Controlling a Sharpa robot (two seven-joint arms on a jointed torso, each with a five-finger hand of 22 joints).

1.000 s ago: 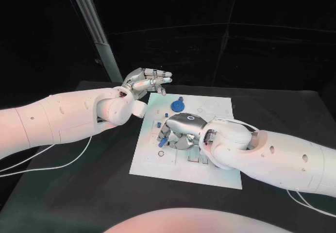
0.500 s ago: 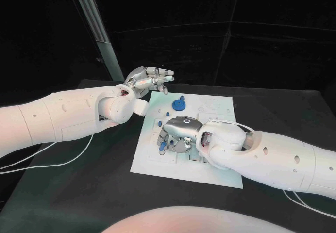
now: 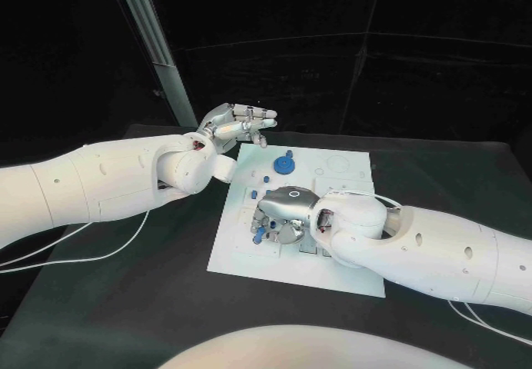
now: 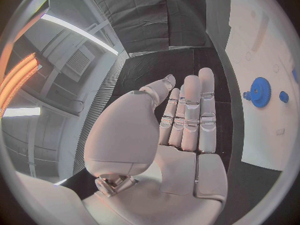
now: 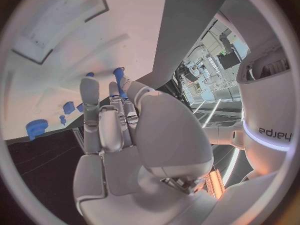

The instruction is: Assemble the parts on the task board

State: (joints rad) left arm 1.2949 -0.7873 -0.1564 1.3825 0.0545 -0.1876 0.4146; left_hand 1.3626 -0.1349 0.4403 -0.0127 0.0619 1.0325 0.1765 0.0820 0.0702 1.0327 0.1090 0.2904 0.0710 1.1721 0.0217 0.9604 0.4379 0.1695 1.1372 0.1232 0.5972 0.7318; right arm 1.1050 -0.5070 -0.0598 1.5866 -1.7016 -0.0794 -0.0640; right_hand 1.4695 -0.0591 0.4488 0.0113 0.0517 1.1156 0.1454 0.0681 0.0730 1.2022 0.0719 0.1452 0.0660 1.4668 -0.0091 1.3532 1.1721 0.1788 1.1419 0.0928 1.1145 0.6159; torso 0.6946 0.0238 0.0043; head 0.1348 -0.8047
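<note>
1. Right now the right hand [image 3: 284, 209] sits low over the middle of the white task board [image 3: 344, 273], palm down, with a small blue peg [image 3: 258, 231] at its fingertips on the side toward the robot's left; I judge it is pinching that peg, though the fingers [image 5: 89, 102] hide the actual contact
2. Seen from the right wrist, the peg [image 5: 118, 75] sticks out past the fingertips with its long axis running on from the fingers, pointing at the board surface, so it looks roughly upright over the board and the coming move is most likely a short push straight down into a hole
3. Which hole lies under the peg cannot be told, since the hand covers that spot
4. Clearly the right hand is the nearer one: the left hand [image 3: 236, 123] is raised off the board's far left corner, well apart from the peg, holding nothing, its fingers [image 4: 187, 115] held straight and close together with the thumb alongside
5. As for what the board holds, a blue gear [image 3: 283, 164] lies on its far part, between the two hands, and a couple of small blue pieces [image 3: 265, 181] stand just beside the right hand on the far side
6. Recessed slots [image 5: 59, 22] in the board show bare, with nothing in them that I can make out
</note>
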